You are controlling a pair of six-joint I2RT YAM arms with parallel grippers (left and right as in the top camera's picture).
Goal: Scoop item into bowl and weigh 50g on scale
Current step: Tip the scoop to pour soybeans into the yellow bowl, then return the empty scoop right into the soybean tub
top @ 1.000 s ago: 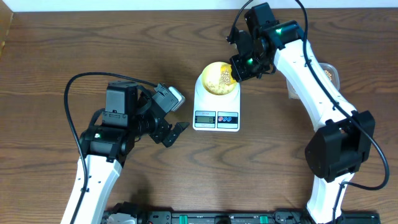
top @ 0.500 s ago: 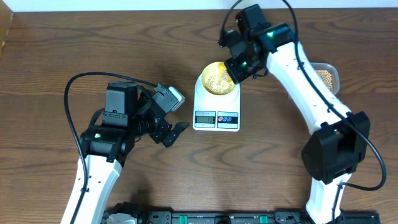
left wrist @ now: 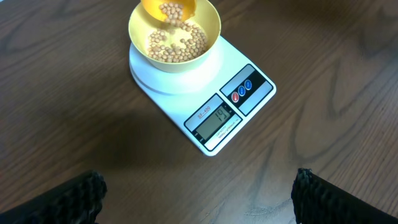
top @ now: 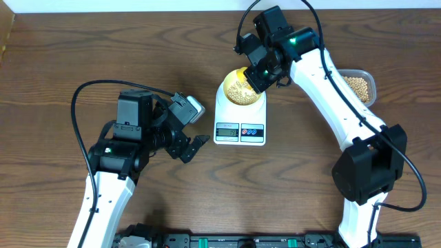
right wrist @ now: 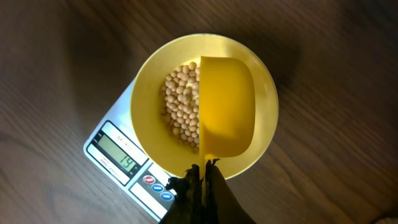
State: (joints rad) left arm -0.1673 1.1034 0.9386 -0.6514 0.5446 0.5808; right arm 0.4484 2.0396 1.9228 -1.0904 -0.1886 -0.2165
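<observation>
Above the bowl (right wrist: 148, 93) on the scale (right wrist: 118, 158), tipping the scoop (right wrist: 227, 106) clamped in the right gripper (right wrist: 202, 171) to meter beans (right wrist: 180, 106), with left gripper (top: 194, 147) spread wide

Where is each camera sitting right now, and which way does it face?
Overhead: fixed above the table, looking straight down; shows the left arm and right arm, left tool open beside the scale, right tool over the bowl.
Left wrist: faces forward and down at scale and bowl; its spread fingers show in the bottom corners.
Right wrist: looks straight down into the bowl past the scoop its shut fingers hold.
Shared: both wrist views show the beans, the bowl and the scale's display.
</observation>
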